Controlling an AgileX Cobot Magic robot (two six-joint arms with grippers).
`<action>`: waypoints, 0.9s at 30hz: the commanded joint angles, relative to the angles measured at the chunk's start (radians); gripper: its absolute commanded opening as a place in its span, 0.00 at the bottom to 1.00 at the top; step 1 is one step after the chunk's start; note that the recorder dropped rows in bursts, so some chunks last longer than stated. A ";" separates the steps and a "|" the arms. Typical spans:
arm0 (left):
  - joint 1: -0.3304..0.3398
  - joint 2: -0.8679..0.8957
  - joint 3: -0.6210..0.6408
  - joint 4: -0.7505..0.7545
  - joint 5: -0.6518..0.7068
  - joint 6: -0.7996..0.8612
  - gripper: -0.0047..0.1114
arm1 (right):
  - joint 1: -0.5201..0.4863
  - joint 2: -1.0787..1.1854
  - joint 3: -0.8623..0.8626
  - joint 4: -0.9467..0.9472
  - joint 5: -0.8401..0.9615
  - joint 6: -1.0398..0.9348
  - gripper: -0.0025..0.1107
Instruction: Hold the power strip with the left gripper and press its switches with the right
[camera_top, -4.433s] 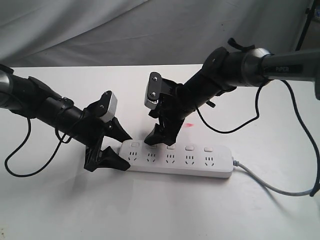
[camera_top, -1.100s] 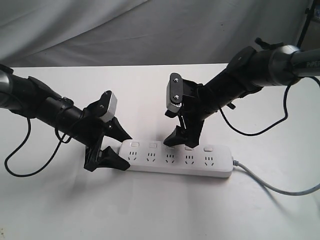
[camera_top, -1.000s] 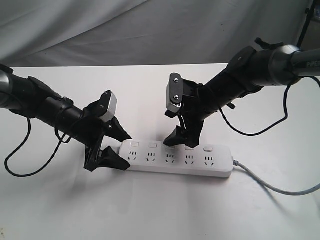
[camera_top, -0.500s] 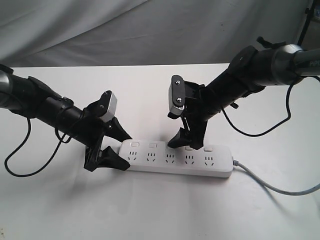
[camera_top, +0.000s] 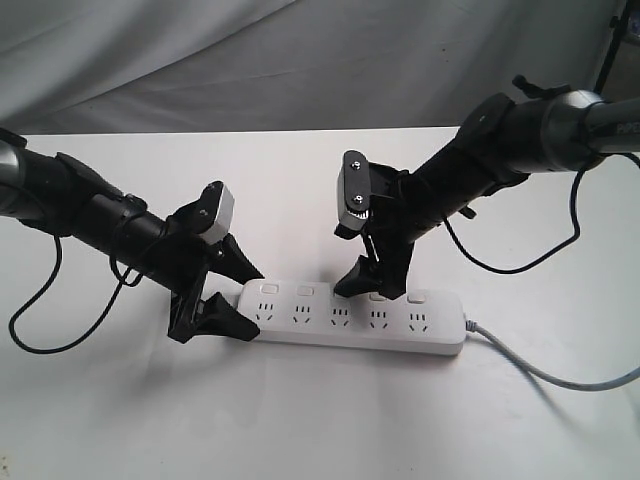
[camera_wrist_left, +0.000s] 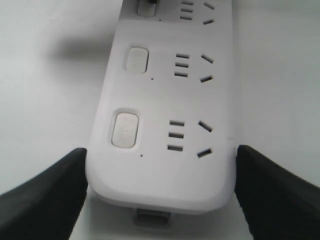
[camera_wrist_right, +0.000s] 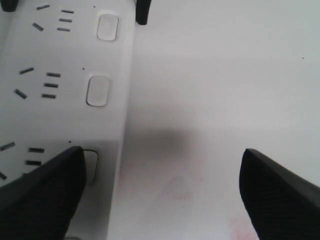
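Strip (camera_top: 355, 322) lies flat on the white surface (camera_top: 300, 420), mid-scene, long axis left-right in the exterior view. It has five outlets in a row, one switch per outlet along the far edge. Grey cord (camera_top: 540, 372) exits the right end and trails off right across the surface.

Left end effector (camera_top: 250, 302) is clamped on the strip's left end, across its width. In the left wrist view, one black finger (camera_wrist_left: 47, 197) sits against each long side, both touching the casing near the rounded corners. Only the very end of the strip is between them, not deep in the jaws. First switch (camera_wrist_left: 124, 130) and the second (camera_wrist_left: 136, 59) are in plain sight.

Right end effector (camera_top: 372, 285) has its jaws spread wide and holds nothing. The arm angles steeply down from the upper right. One finger (camera_wrist_right: 42, 195) is over the strip's far edge, tip overlapping the third switch (camera_wrist_right: 91, 166) counted from the clamped end. The other finger (camera_wrist_right: 280, 195) is over bare surface behind the strip, well apart from it. Can't tell if the tip actually contacts or depresses that switch. The first two switches lie between this finger and the left end effector.

Black and grey block (camera_top: 353, 196) with two light dots sits on the right wrist, similar black and grey block (camera_top: 217, 212) on the left. Black cables loop off both arms. There is a faint pink smudge (camera_wrist_right: 175, 182) on the surface beside the strip, and grey cloth (camera_top: 300, 60) behind it.
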 joint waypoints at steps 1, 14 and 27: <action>-0.004 -0.003 -0.006 -0.002 -0.027 0.002 0.07 | 0.028 0.043 0.012 -0.104 -0.048 -0.023 0.70; -0.004 -0.003 -0.006 -0.002 -0.027 0.002 0.07 | 0.037 -0.031 0.012 0.004 -0.018 -0.025 0.70; -0.004 -0.003 -0.006 -0.002 -0.027 0.002 0.07 | 0.037 -0.130 0.012 0.020 0.019 0.062 0.70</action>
